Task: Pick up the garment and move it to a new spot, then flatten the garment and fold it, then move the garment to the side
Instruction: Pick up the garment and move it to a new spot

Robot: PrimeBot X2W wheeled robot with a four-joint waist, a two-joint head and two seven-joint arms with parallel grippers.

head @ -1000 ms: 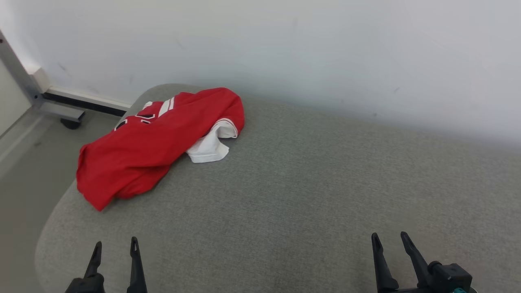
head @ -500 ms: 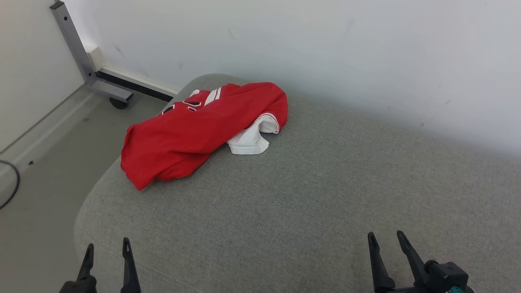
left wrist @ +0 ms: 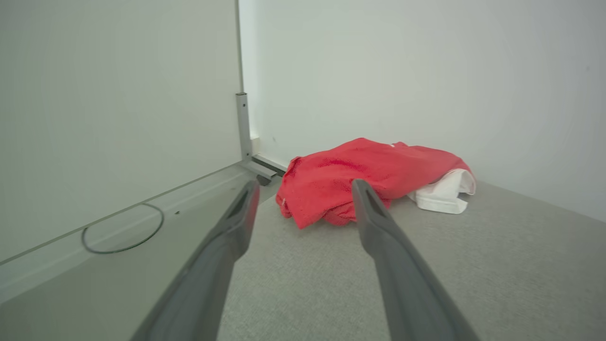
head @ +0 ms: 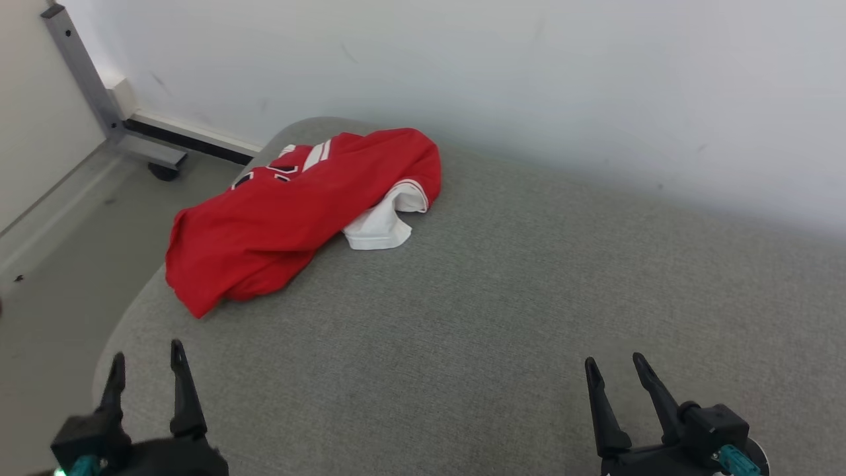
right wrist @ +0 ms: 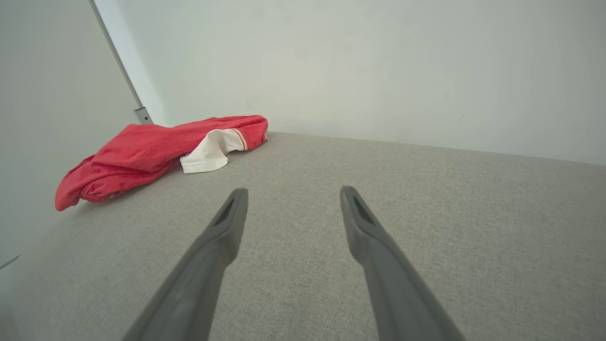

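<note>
From my station I see the crumpled red knit garment (head: 277,218) lying in a loose heap on the far left part of the grey woven upholstered pad (head: 502,297), close to the pad's rounded corner and near the pale smooth wall (head: 529,79). Its cloth is bunched into soft folds. A white fabric piece with a thin red-striped hem (head: 380,225) spills from under the red layer on the right side. White bars and black-edged markings (head: 291,162) show on the end nearest the wall, and its near end comes to a blunt point by the pad's left edge.

My left gripper (head: 147,352) sits at the pad's near left edge. Its two long, dark, tapering jaws are spread and hold nothing. In the left wrist view the left gripper (left wrist: 304,184) points at the garment (left wrist: 360,175), short of it and not touching. The right gripper (head: 615,360) hangs over bare weave at the near right, well apart from the garment, with its jaws also released and empty. The right wrist view shows the gripper (right wrist: 293,191) parted above the coarse grey cloth.

A grey metal post (head: 79,73) with a dark caster (head: 160,172) stands on the smooth floor (head: 53,264) to the left, and a thin dark cable loop (left wrist: 123,232) lies there.
</note>
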